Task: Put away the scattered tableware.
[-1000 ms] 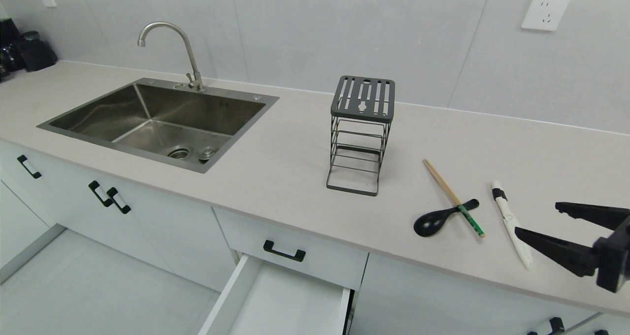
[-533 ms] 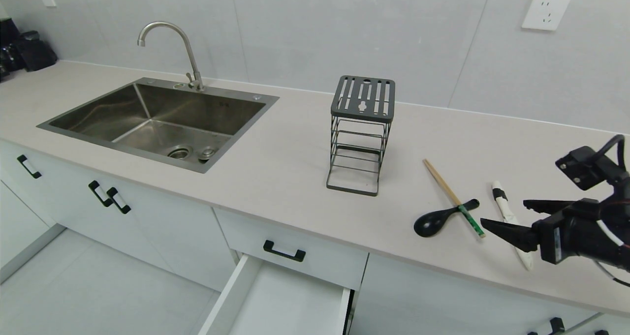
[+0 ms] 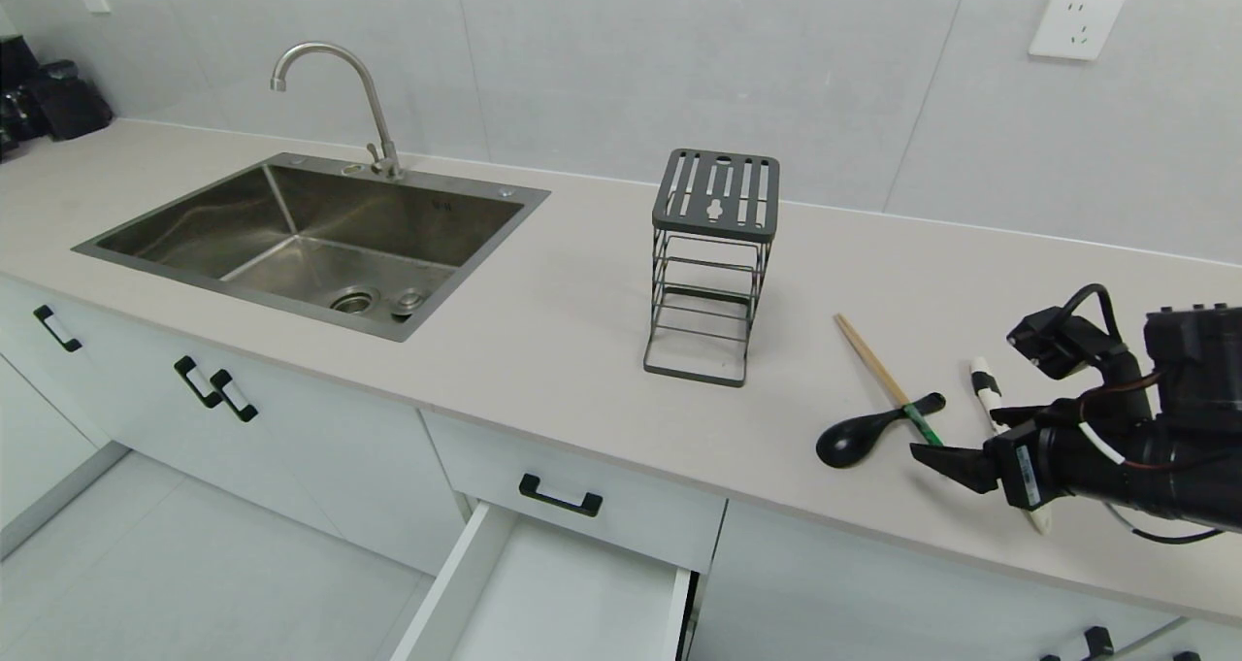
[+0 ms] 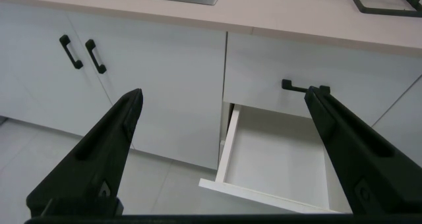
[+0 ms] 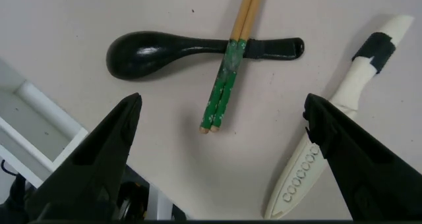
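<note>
Looking down from the right wrist, between the wide-spread fingers of the right tool [image 5: 222, 102], finds a black spoon [image 5: 165, 53] lying flat on the counter [image 5: 79, 13]. Finds also a pair of chopsticks [image 5: 231, 72] laid across its handle, green ends toward the counter's front edge, and a white knife [image 5: 330, 158] with a black band just beside, apart from both. From the head, gives less of that knife, its blade half hidden behind the tool, but adds the surroundings: a wire rack [image 3: 713, 263] standing upright further left, a sink [image 3: 310, 244] and faucet [image 3: 340, 88] well beyond it, a wall socket [image 3: 1077, 22] above. From the left wrist, picks up the left tool [image 4: 224, 99], fingers far apart and gripping nothing, hanging in front of the white cabinets [image 4: 151, 85] below counter level, over an open drawer [image 4: 277, 158] beneath a shut drawer front with a black handle [image 4: 304, 87]. Against a second ago, has brought the right arm in from the right edge of the head view, leftward and lower, from beyond the knife to above it, close to the chopsticks' green ends; has left spoon, chopsticks, knife and rack where they lay. Holds the right arm low and nearly level over the front strip of the counter, forearm running leftward, fingertips aimed toward the spoon.
</note>
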Available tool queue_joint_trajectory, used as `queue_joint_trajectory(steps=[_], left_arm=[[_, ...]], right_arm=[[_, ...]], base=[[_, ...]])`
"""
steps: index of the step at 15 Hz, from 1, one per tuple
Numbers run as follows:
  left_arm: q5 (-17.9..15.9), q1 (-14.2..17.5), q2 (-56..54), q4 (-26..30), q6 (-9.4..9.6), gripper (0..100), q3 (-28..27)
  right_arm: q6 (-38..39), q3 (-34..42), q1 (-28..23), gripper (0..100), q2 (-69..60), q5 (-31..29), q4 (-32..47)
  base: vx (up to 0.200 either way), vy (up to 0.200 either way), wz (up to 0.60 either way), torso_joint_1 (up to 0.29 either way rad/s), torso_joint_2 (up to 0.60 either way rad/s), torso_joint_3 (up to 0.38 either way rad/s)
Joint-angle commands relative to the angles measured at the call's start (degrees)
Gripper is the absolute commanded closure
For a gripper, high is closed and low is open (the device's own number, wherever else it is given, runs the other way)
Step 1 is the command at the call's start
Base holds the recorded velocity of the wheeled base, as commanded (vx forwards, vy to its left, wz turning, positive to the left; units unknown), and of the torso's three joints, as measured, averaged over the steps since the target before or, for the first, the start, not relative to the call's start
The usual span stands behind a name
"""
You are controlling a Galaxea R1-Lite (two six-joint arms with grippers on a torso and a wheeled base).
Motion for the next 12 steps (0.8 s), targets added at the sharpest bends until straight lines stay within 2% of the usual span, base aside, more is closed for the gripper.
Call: queue_joint_trajectory(steps=[1,7,12], left_arm=[[0.01,0.01,0.07,0.02,-0.01,0,0.01],[0.01,0.01,0.07,0.02,-0.01,0,0.01],[0.01,0.01,0.07,0.02,-0.01,0,0.01]], right_arm=[[-0.02,-0.88,0.23,0,2.58,0.04,-0.01],[0.07,-2.55,2.17,0,7.41,-1.02,-0.19],[-0.02,-3.52,1.90,0,12.07,-0.93,-4.67]], base=[[0.000,0.000,0.00,0.000,0.00,0.000],[0.000,0.000,0.00,0.000,0.00,0.000],[0.000,0.000,0.00,0.000,0.00,0.000]])
